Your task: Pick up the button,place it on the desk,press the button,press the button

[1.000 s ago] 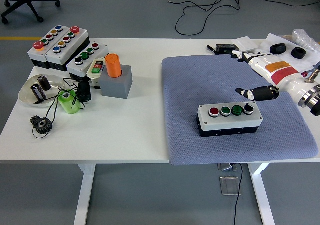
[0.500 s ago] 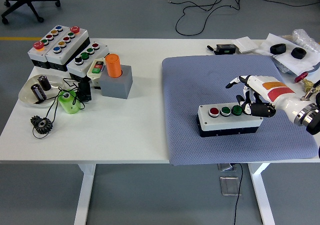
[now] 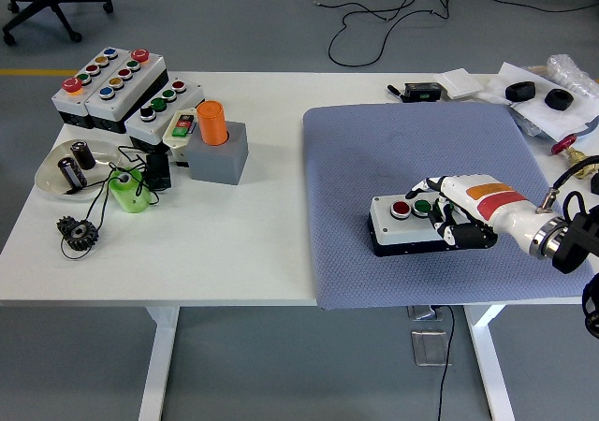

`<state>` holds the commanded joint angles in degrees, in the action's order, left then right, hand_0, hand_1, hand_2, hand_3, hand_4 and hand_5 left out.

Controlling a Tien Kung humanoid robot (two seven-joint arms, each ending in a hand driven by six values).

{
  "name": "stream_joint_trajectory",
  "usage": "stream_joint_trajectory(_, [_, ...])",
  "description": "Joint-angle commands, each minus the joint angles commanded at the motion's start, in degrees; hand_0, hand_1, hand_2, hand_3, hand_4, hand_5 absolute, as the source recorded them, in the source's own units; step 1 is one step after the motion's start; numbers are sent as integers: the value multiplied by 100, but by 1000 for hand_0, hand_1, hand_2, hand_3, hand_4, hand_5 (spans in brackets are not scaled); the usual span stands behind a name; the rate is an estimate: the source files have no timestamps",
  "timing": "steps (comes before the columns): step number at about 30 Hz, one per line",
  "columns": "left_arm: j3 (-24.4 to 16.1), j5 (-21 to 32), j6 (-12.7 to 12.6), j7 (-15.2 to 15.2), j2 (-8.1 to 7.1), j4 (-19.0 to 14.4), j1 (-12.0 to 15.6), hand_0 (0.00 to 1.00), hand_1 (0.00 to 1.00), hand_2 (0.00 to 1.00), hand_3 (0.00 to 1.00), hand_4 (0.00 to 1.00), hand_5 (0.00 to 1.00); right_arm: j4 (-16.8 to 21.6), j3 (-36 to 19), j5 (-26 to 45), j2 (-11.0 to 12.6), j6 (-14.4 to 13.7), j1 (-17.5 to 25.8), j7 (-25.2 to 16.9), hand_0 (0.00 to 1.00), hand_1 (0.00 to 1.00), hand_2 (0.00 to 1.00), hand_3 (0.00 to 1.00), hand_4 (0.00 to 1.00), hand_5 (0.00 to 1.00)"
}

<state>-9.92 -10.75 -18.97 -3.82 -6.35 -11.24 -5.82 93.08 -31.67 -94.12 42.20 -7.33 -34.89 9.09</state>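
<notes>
A white button box (image 3: 398, 226) with a black base lies on the blue-grey mat (image 3: 393, 150) at the right of the table. Its red button (image 3: 401, 210) and one green button (image 3: 422, 207) show; the box's right half is hidden under my right hand (image 3: 451, 219). That white hand with black fingers (image 3: 465, 237) lies on top of the box, fingers curled over its back edge and thumb at its front side. My left arm does not appear.
Several larger button boxes (image 3: 108, 84) stand at the back left, beside a grey block carrying an orange cylinder (image 3: 213, 122). A bowl (image 3: 49, 173), a green part (image 3: 126, 192) and a black gear (image 3: 78, 231) lie left. Black parts on papers (image 3: 533, 94) sit back right.
My right hand has come down and to the left from above the mat's right side, and its fingers have closed over the right half of the button box, hiding two buttons.
</notes>
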Motion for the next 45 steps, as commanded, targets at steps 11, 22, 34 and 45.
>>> stream_joint_trajectory(11, [-38,-33,6,3,-7,-10,2,603,540,502,453,279,983,-131,9,14,1,72,41,-12,114,2,84,754,314,2])
stream_joint_trajectory(22, [-81,-42,2,6,-8,-7,-31,602,540,501,453,279,982,-215,107,-5,-17,148,-9,13,116,2,85,747,316,2])
stream_joint_trajectory(34, [-82,-46,4,5,-3,-6,-37,604,541,500,452,280,980,-323,154,-42,-37,229,-11,45,124,2,91,725,331,2])
stream_joint_trajectory(45, [-107,-63,5,8,-9,-6,-49,604,540,500,452,281,982,-236,-124,-43,42,209,9,29,127,2,92,729,336,2])
